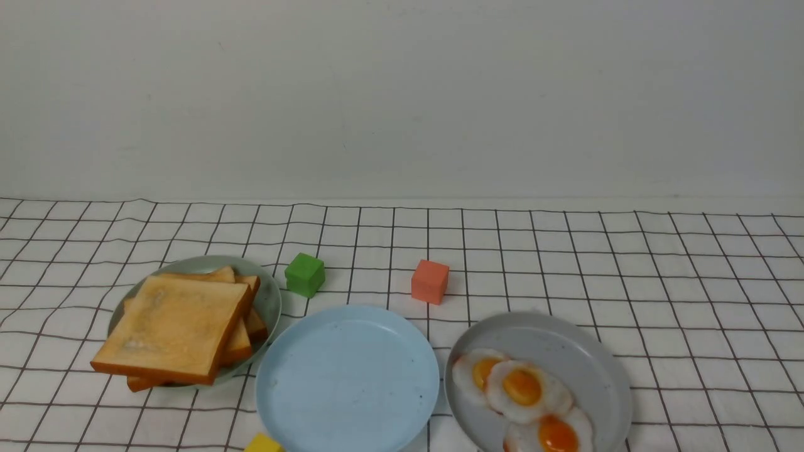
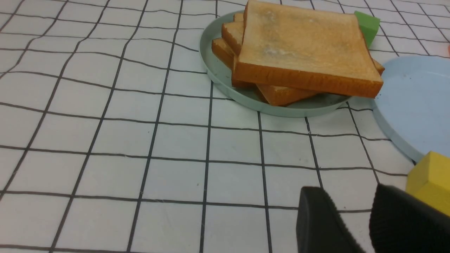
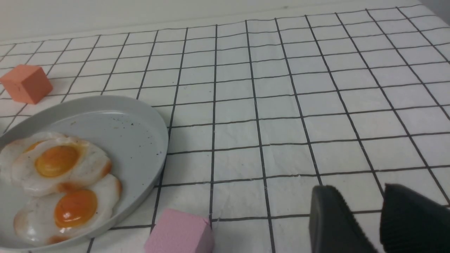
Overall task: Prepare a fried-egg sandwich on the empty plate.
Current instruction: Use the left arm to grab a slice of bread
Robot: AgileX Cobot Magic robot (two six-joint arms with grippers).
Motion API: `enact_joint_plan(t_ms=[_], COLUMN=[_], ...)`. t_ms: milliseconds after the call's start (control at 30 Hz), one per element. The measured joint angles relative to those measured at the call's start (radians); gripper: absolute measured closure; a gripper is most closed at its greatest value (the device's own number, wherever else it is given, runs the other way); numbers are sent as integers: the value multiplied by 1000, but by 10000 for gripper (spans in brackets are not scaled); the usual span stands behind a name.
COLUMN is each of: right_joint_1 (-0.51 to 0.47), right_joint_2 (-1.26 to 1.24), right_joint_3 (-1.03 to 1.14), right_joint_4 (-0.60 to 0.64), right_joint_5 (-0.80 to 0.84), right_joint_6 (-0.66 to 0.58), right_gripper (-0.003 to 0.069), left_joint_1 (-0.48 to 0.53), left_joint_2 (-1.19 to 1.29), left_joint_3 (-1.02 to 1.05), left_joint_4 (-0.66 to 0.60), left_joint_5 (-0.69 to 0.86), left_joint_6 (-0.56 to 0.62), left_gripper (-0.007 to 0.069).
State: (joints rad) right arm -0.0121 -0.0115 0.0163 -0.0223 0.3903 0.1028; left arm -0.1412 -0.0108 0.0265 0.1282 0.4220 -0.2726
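Front view: empty plate sat between toast and eggs, likely for easy reach; left gripper and right gripper were part-open, holding nothing.

Front view faces wall; wrist views low, near tablecloth.

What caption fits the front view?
Empty light blue plate sits between stacked toast on a green plate and fried eggs on a grey plate; assembly not begun.

Bright even light, soft faint shadows, sharp focus
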Motion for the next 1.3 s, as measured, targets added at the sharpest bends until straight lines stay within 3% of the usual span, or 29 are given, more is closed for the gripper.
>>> enact_joint_plan(t_ms=[533, 833, 1300], right_joint_1=[0, 0, 0], right_joint_2=[0, 0, 0], right_joint_3=[7, 11, 11], right_joint_4=[0, 64, 86], right_joint_5=[-46, -314, -401], right_joint_6=[0, 25, 131], right_gripper=[418, 418, 418], left_joint_1=[0, 0, 0], left_joint_2=[0, 0, 0], left_joint_3=[0, 0, 0], left_joint_4=[0, 2, 178], left_joint_5=[0, 0, 9], left_joint_6=[0, 0, 4], left_gripper=[386, 386, 386])
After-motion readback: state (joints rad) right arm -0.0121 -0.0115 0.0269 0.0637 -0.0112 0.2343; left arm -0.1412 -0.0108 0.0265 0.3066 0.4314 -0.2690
